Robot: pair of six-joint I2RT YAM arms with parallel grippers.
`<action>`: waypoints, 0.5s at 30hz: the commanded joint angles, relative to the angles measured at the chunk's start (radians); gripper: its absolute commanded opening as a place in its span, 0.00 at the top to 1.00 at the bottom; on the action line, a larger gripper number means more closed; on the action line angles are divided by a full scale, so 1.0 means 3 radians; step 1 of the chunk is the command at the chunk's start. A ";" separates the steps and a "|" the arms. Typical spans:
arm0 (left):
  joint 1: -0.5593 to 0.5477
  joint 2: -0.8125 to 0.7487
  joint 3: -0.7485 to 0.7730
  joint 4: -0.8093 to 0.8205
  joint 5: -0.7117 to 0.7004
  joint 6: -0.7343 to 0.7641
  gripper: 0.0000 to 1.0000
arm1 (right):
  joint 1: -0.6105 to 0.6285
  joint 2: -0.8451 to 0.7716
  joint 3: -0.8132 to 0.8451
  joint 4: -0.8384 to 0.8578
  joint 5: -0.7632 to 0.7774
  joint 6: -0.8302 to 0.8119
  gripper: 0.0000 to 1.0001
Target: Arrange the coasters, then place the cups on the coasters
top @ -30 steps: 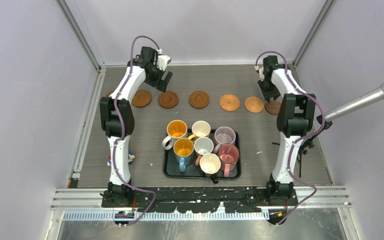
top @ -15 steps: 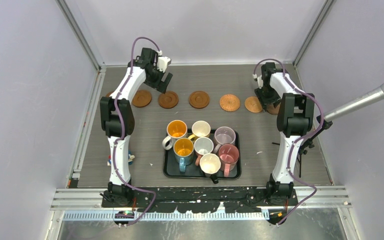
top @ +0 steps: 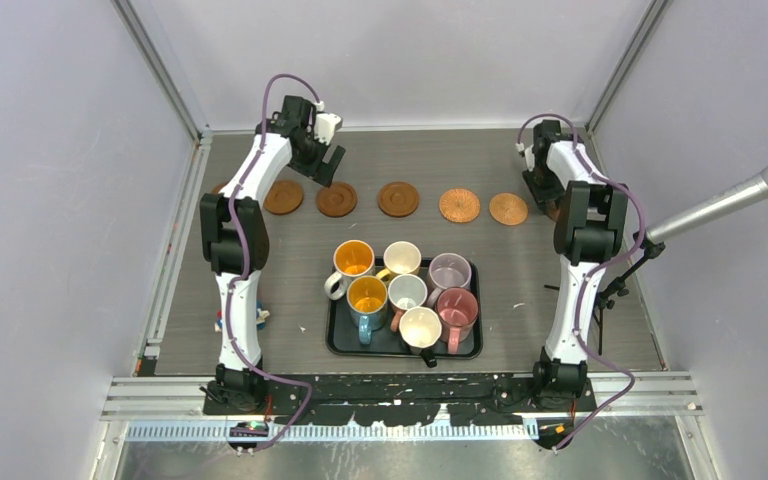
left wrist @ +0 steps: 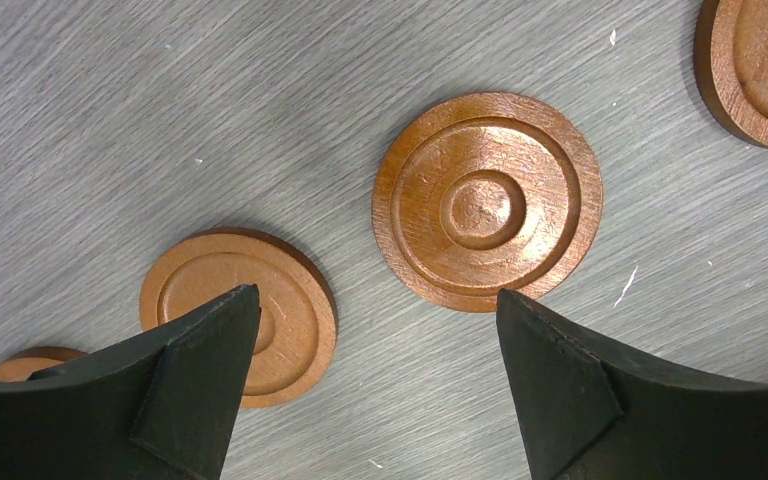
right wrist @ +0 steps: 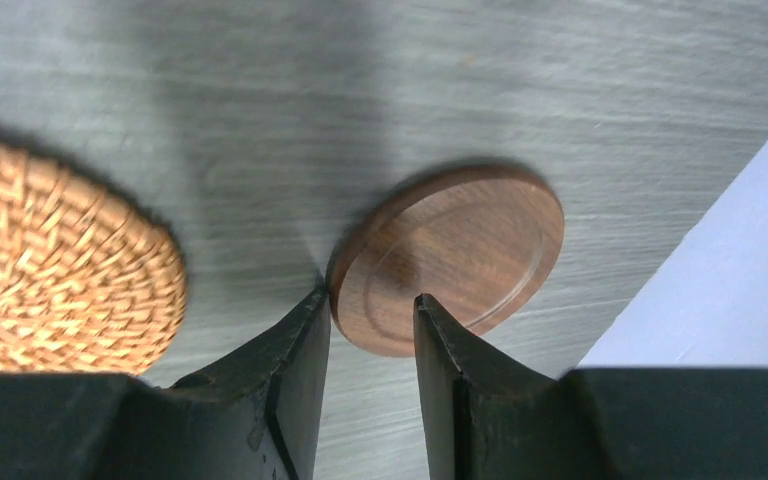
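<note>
At the far left of the row, a sliver of a brown round coaster [top: 222, 187] shows from behind the left arm [top: 245, 185]. Next along the grey bench [top: 260, 260] lies a tan wooden disc with a shallow rim [top: 283, 197], then a darker ringed wooden coaster [top: 337, 199]. The left jaws hang above these two, spread wide and holding nothing. On my wrist feed the ringed one shows ahead of the black fingers [left wrist: 190, 400], the right fingertip overlapping its near edge. Another ringed brown coaster [top: 398, 199] follows, well apart.

Nearer to me, mid-bench, the black rectangular tray [top: 335, 340] carries all seven handled ceramic mugs, upright and packed close. They are:
- a white mug with an orange inside [top: 352, 258]
- a blue mug with an orange inside [top: 367, 296]
- a pale yellow mug [top: 401, 258]
- a white mug [top: 407, 291]
- a cream mug [top: 420, 326]
- a lilac mug [top: 449, 270]
- a pink mug [top: 457, 305]

Back in the row, an orange-tan textured coaster [top: 459, 205] and a woven straw-coloured coaster [top: 508, 208] lie flat. At the right end, a smooth dark wooden coaster [right wrist: 460, 250] sits close to the side wall, mostly hidden from above by the right arm [top: 582, 215]. The right jaws stand narrow and low at its near edge, which runs into the gap between them. I cannot tell whether they pinch it or only straddle it.
</note>
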 commanded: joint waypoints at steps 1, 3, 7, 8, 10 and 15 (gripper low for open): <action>0.0020 -0.0190 0.0076 -0.0040 -0.0011 -0.0005 0.10 | -0.0054 0.0171 0.0283 0.0133 0.0020 -0.0116 0.59; 0.0018 -0.0186 0.0084 -0.0048 -0.0018 -0.0002 0.10 | -0.0062 0.0215 0.0341 0.0132 0.0006 -0.0132 0.59; 0.0018 -0.0187 0.0086 -0.0060 -0.0033 0.0011 0.10 | -0.0065 0.0227 0.0372 0.0174 0.0026 -0.0189 0.59; 0.0020 -0.0185 0.0083 -0.0063 -0.0033 0.0011 0.10 | -0.0069 0.0213 0.0385 0.0181 0.0023 -0.0192 0.58; 0.0018 -0.0185 0.0076 -0.0065 -0.0034 0.0005 0.10 | -0.0070 0.0147 0.0393 0.0174 -0.0044 -0.0188 0.55; 0.0018 -0.0175 0.0094 -0.0058 -0.0004 -0.0018 0.10 | -0.0044 -0.0226 0.0205 0.0097 -0.0400 -0.0184 0.47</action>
